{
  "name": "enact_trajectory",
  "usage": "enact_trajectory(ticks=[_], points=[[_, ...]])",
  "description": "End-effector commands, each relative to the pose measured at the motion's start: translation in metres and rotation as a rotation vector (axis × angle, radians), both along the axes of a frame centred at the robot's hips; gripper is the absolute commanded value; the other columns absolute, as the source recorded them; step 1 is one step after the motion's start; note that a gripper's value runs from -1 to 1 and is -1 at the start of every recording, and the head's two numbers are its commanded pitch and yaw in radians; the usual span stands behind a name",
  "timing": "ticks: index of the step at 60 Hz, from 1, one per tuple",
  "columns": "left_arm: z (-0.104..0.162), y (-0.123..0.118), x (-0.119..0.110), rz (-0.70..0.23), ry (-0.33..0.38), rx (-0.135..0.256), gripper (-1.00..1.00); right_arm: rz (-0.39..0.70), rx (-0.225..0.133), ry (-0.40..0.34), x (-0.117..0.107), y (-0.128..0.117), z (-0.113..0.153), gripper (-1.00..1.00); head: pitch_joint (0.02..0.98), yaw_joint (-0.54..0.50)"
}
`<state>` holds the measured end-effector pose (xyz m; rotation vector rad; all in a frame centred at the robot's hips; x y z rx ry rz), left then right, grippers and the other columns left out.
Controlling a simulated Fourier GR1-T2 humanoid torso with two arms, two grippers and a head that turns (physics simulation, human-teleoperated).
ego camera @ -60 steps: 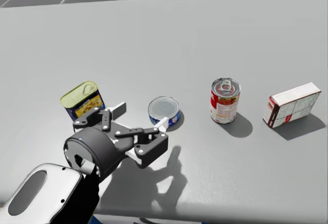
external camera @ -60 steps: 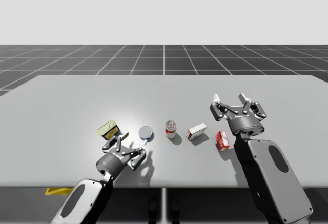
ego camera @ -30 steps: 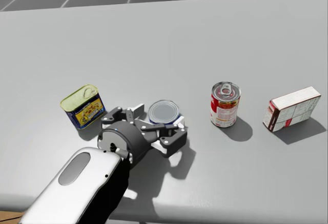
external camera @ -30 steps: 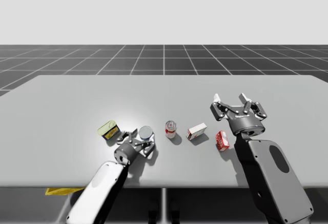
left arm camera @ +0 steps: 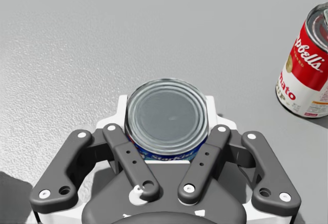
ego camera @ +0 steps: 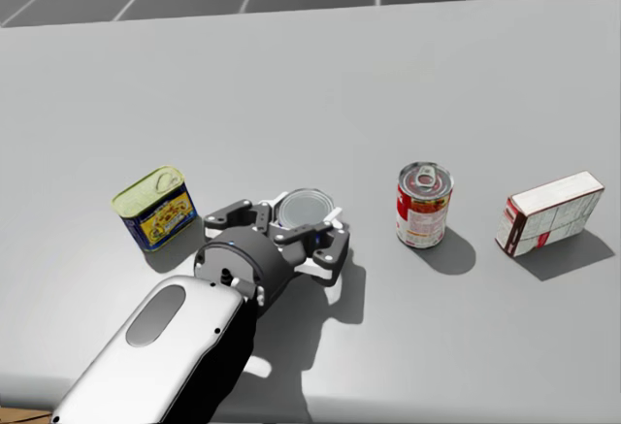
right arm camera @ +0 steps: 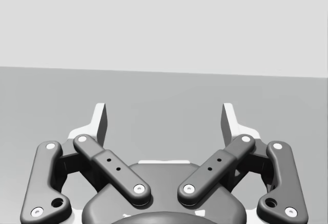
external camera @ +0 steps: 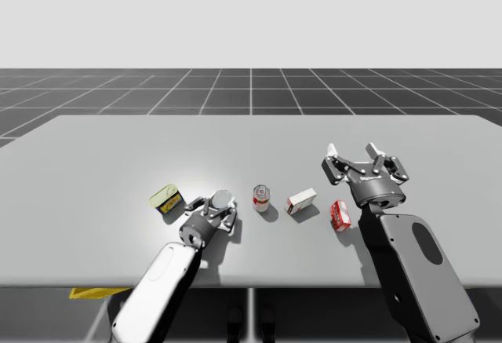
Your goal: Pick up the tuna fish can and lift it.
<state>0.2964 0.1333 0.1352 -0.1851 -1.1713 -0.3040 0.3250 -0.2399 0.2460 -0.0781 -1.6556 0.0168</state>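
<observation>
A dark gridded floor [external camera: 251, 88] surrounds my grey table [external camera: 118, 155], carrying three cans and two boxes: my left gripper [ego camera: 296, 218] clamps the tuna fish can [left arm camera: 166, 112] between the yellow-topped can [external camera: 165, 198] and red can [external camera: 261, 198], then the white box [external camera: 301, 200] and red box [external camera: 339, 215], my right gripper [right arm camera: 165, 121] spread open.

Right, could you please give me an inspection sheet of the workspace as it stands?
Surface: grey table, flat.
Job's things: tuna fish can, upright, between the left gripper's fingers.
Clutter: yellow-lidded tin, red can, white box, red box; all apart from the tuna fish can.
Grippers: left gripper shut on the tuna fish can; right gripper open, holding nothing.
Cables: nothing seen.
Surroundings: dark gridded floor; yellow object below the table's near edge.
</observation>
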Motion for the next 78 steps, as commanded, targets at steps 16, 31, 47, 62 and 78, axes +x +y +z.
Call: enact_trajectory(ticks=[16, 31, 47, 62, 78], points=[[-0.017, -0.004, -0.013, -0.098, 0.055, 0.019, 1.00, -0.006, -0.004, -0.002, 0.002, -0.001, 0.000, -1.00, 0.577, 0.15], [-0.019, -0.003, -0.014, -0.108, 0.058, 0.026, 1.00, -0.008, -0.003, -0.004, 0.004, -0.003, -0.001, -1.00, 0.452, 0.16], [-0.002, -0.004, -0.016, -0.123, 0.027, 0.042, 1.00, -0.003, -0.008, 0.001, 0.004, -0.003, -0.002, -1.00, 0.434, 0.16], [0.039, -0.005, -0.013, -0.147, -0.052, 0.076, 1.00, -0.002, -0.011, 0.001, 0.006, -0.005, -0.002, -1.00, 0.433, 0.16], [0.079, -0.001, -0.004, -0.178, -0.171, 0.185, 1.00, -0.012, -0.025, -0.005, 0.007, -0.006, -0.003, -1.00, 0.423, 0.15]])
